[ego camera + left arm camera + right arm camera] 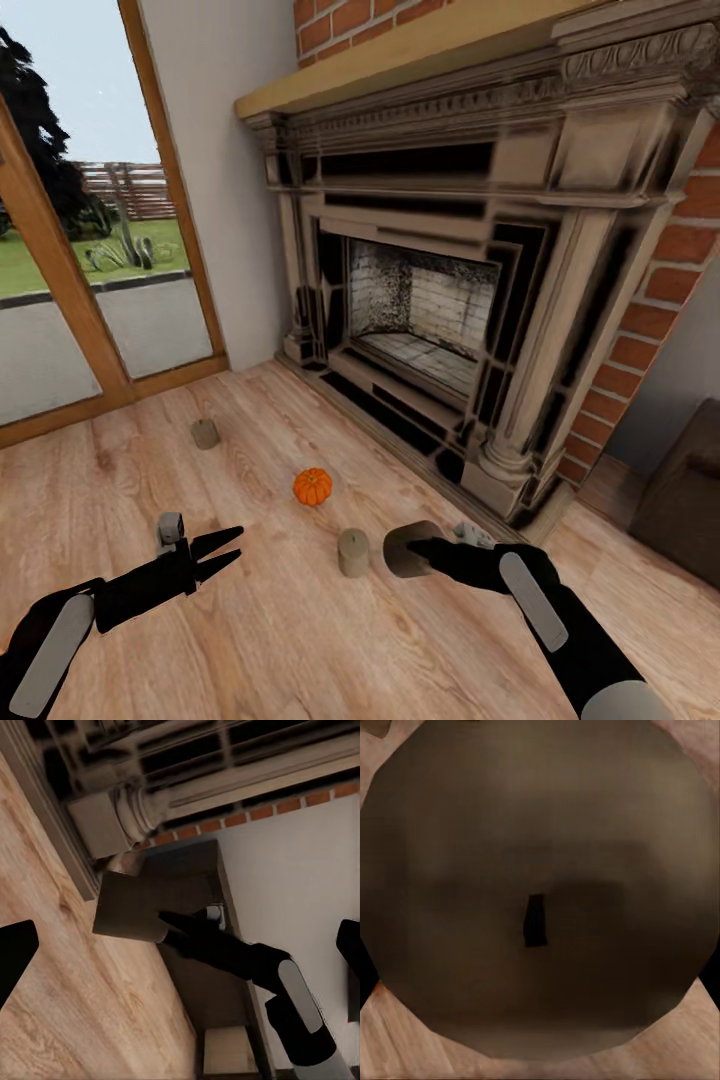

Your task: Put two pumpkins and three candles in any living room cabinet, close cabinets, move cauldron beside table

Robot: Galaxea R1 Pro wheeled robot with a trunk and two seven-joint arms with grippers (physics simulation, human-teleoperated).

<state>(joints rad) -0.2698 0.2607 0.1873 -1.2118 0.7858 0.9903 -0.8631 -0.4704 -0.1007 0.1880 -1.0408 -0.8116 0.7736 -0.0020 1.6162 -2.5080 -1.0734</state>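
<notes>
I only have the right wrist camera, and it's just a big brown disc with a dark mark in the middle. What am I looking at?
Observer: The end of a tipped candle, right at the right gripper fingertips in the head view.
Operator: Any other candles around?
Observer: A second candle stands upright just beside it, and a third candle stands nearer the window.
Operator: And the left gripper?
Observer: The left gripper is open and empty, above the floor, with a pumpkin further ahead.
</notes>
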